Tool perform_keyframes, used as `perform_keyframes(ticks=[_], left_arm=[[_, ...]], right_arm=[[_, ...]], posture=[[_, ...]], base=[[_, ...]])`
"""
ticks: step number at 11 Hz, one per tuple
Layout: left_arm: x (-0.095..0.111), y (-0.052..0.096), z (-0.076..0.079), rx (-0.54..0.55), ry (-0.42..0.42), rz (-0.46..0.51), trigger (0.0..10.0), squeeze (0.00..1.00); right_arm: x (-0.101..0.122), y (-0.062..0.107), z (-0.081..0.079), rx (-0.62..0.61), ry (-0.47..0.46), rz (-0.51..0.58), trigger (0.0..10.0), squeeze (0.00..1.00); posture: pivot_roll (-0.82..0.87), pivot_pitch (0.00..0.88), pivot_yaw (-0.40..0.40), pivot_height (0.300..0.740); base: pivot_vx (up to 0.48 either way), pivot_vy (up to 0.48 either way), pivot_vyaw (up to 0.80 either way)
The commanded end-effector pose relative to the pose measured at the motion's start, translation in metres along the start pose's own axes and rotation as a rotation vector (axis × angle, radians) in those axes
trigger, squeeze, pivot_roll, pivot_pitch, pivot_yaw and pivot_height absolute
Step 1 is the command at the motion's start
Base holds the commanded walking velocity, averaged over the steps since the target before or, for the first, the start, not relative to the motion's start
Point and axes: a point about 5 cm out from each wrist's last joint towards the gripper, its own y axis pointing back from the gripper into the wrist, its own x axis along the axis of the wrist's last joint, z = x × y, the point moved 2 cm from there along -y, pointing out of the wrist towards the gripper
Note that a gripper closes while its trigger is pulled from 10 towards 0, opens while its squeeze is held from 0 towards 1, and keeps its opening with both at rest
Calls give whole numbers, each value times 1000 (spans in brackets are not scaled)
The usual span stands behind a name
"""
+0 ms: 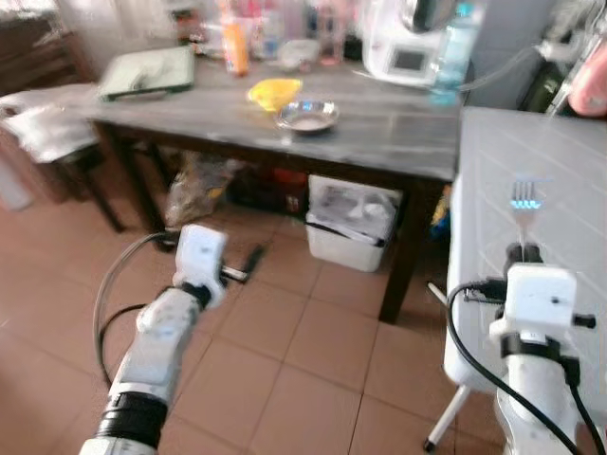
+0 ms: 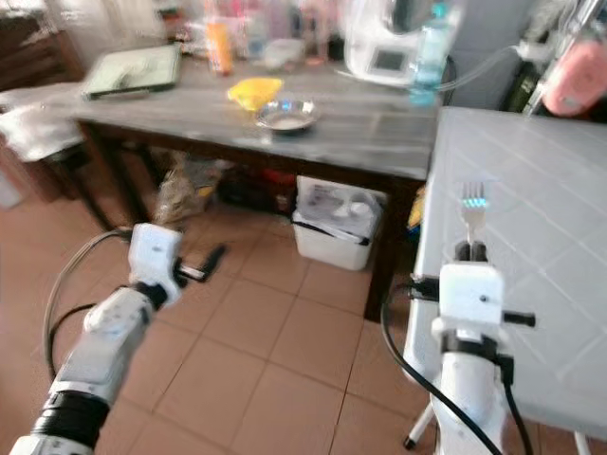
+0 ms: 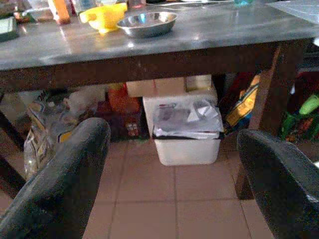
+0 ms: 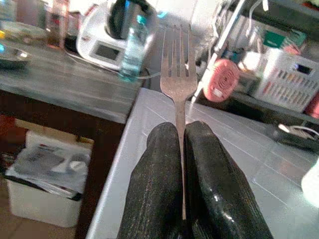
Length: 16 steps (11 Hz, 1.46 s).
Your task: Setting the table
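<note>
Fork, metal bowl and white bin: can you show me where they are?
fork [image 4: 179, 64], right wrist view, on the base of the tines.
metal bowl [image 1: 306, 116], left eye view, on its inside.
white bin [image 3: 187, 149], left wrist view, on its front wall.

Your head stereo pair looks fwd and down from above both arms, w/ the dark table [image 1: 379, 133] at 12 o'clock and the white table [image 2: 531, 190] at 2 o'clock. Left wrist cam sits low, aimed under the dark table at the white bin [image 3: 187, 132], also in both eye views. Right wrist cam looks along the fork [image 4: 178, 74], close up, over the white table's edge.
</note>
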Motion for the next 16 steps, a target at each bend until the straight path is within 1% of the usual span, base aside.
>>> perform_keyframes(ticks=[1,2,3,4,5,6,7,8,9,10,11,13,15,16], left_arm=[[-1,-3,6,-13,5,-16,10000,0],[-1,-4,8,-12,15,-26,10000,0],[0,-4,6,5,-35,-8,10000,0],[-5,0,-3,58,-49,-15,10000,0],[-12,8,-15,118,-66,-29,10000,0],[-20,20,-29,188,-87,-51,10000,0],[-22,28,-37,236,-102,-49,10000,0],[-23,37,-41,280,-99,-41,10000,0],[-23,47,-44,323,-99,-33,10000,0],[-25,54,-45,339,-102,-35,10000,0],[-23,59,-48,364,-127,-21,10000,0],[-15,62,-53,390,-154,-4,10000,0],[-14,63,-50,383,-156,-10,10000,0],[-12,61,-48,371,-150,-11,10000,0]], right_arm=[[-2,1,5,-21,4,-6,10000,0],[-3,2,5,-26,0,-12,10000,0],[-4,4,5,-24,2,-14,10000,0],[-7,5,7,-29,8,-23,10000,0],[-8,5,9,-31,10,-25,10000,0],[-9,2,8,-14,9,-25,10000,0],[-9,-3,2,22,5,-18,10000,0],[-7,-9,-5,62,1,-5,10000,0],[-4,-16,-11,94,-8,10,10000,0],[-4,-18,-14,106,-14,12,10000,0],[-6,-18,-20,130,-28,8,10000,0],[-8,-18,-28,156,-48,0,10000,0],[-10,-17,-30,158,-60,-7,10000,0],[-12,-16,-30,156,-63,-13,10000,0]], posture=[[45,59,56,740],[43,59,57,740],[42,59,58,740],[44,55,53,740],[54,49,40,740],[80,47,15,740],[101,47,-3,740],[132,51,-30,740],[163,57,-53,740],[180,62,-61,740],[199,69,-69,740],[212,75,-68,740],[217,82,-57,740],[221,81,-51,740]], base=[[0,0,0],[0,0,0],[0,0,-431],[0,0,-425],[0,0,0],[0,0,0],[0,0,0],[0,0,0],[0,0,0],[0,0,0],[0,0,0],[0,0,0],[0,0,-206],[0,0,-444]])
